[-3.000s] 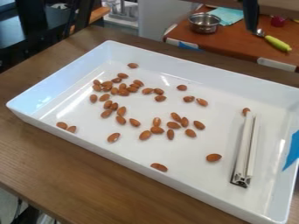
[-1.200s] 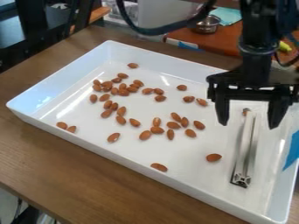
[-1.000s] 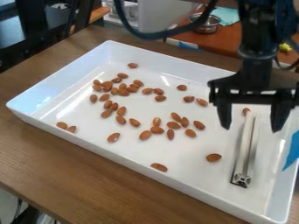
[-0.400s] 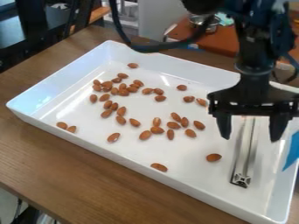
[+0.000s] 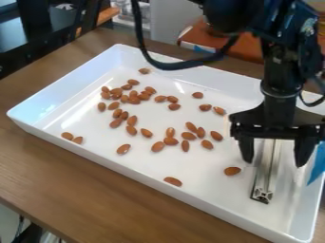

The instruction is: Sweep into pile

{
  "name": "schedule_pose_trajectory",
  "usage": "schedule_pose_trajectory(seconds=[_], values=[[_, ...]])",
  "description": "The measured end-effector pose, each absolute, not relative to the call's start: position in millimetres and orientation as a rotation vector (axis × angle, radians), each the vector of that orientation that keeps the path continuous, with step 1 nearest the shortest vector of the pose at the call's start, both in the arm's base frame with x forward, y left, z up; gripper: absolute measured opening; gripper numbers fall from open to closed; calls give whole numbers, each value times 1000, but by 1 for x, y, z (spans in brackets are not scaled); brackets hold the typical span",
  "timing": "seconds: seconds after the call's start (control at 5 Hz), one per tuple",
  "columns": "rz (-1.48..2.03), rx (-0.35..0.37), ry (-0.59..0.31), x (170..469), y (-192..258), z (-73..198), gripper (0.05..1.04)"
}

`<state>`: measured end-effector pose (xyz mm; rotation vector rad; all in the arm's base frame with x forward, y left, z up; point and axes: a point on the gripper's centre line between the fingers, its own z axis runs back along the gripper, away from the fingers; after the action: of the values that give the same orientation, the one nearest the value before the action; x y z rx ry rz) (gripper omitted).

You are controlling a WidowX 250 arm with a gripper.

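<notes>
Almonds (image 5: 232, 171) lie near a pale bar (image 5: 262, 182) partly hidden behind the gripper (image 5: 273, 163).

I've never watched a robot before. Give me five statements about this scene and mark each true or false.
1. The white tray sits on a wooden table. True.
2. The almonds are already swept into one tight pile. False: the almonds lie spread over the tray, some in clusters and some alone.
3. The gripper is over the long bar. True.
4. The jaws are pressed together. False: they stand apart, with the bar visible between them.
5. A blue patch shows at the tray's right side. True.
</notes>
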<state>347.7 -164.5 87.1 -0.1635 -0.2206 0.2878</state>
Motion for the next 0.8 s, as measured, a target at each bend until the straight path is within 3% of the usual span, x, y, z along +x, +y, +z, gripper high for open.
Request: schedule_pose_trajectory(seconds=[0.4,0.8], values=[[287,-161,-201,348,-158,86,394],[287,-173,-162,352,-124,84,377]])
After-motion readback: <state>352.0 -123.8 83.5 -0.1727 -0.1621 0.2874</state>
